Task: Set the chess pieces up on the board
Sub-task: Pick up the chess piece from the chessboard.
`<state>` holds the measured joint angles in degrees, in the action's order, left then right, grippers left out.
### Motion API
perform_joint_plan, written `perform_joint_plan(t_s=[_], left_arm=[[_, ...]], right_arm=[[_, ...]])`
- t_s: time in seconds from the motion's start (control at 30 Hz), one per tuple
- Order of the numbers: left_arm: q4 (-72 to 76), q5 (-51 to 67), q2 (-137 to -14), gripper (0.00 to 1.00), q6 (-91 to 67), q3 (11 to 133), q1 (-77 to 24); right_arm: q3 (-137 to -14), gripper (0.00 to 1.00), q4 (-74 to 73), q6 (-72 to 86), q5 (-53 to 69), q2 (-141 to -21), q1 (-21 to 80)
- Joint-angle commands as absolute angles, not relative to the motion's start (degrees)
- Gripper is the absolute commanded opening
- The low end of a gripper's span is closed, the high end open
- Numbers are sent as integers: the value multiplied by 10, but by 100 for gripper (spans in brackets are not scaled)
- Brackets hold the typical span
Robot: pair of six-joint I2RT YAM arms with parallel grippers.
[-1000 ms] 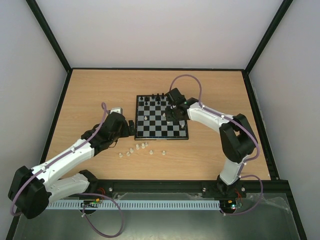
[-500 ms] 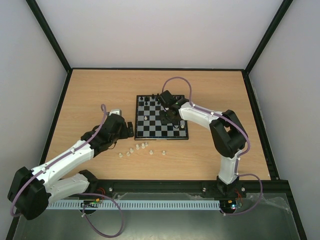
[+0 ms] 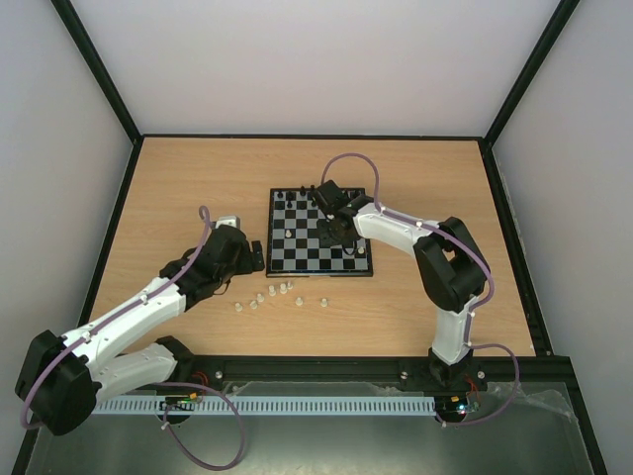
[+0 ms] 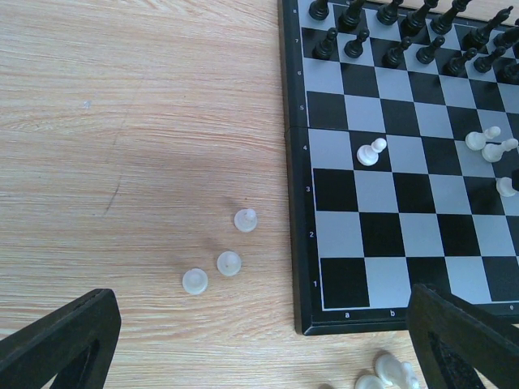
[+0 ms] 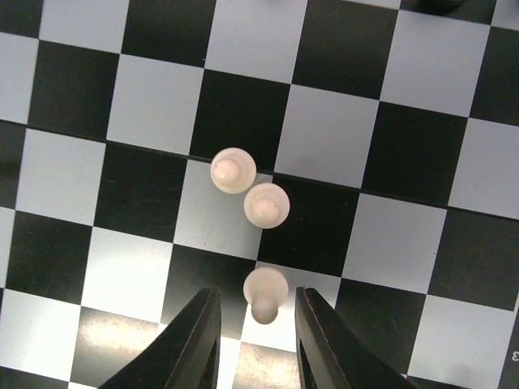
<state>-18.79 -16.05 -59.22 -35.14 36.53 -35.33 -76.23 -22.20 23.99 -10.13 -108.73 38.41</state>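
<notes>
The board (image 3: pixel 318 270) lies mid-table. My right gripper (image 5: pixel 256 301) hangs over its middle (image 3: pixel 332 231), open, its fingers (image 5: pixel 199 340) on either side of one whitish chess piece (image 5: pixel 266 292) with a gap on both sides. Two more white pieces (image 5: pixel 233 169) (image 5: pixel 267 204) stand just beyond it. My left gripper (image 4: pixel 261 296) is wide open and holds nothing, low over the wood at the board's near-left corner (image 4: pixel 302 324). Three white pieces (image 4: pixel 228 262) lie on the wood ahead of it. Another white piece (image 4: pixel 370 152) stands on the board.
Black chess figures (image 4: pixel 389 40) fill the board's far rows. Several more white pieces (image 3: pixel 267 295) lie in a loose row on the wood in front of the board. Black frame rails (image 3: pixel 307 137) edge the table.
The right arm swung left across the board to its middle, then stayed put. The left arm has not moved.
</notes>
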Motion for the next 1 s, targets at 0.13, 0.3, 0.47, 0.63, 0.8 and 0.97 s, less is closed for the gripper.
perform_joint_plan(t_s=[0.13,0.3,0.47,0.63,0.8,0.97], left_arm=[[-183,-158,-591,99,-354,357,-350],[-184,-158,-591,100,-356,357,-350],[-183,-157,-593,99,-354,357,-351],[-182,-156,-595,99,-352,360,-351],[-183,-153,-592,100,-351,359,-350],[-182,-147,-586,99,-354,355,-351]], right_arm=[[-755,27,-248,236,-106,-1076,395],[-761,26,-250,235,-115,-1089,395],[-766,20,-250,238,-130,-1102,394],[-768,16,-246,239,-132,-1106,394],[-762,10,-246,241,-134,-1104,394],[-733,7,-252,245,-144,-1075,395]])
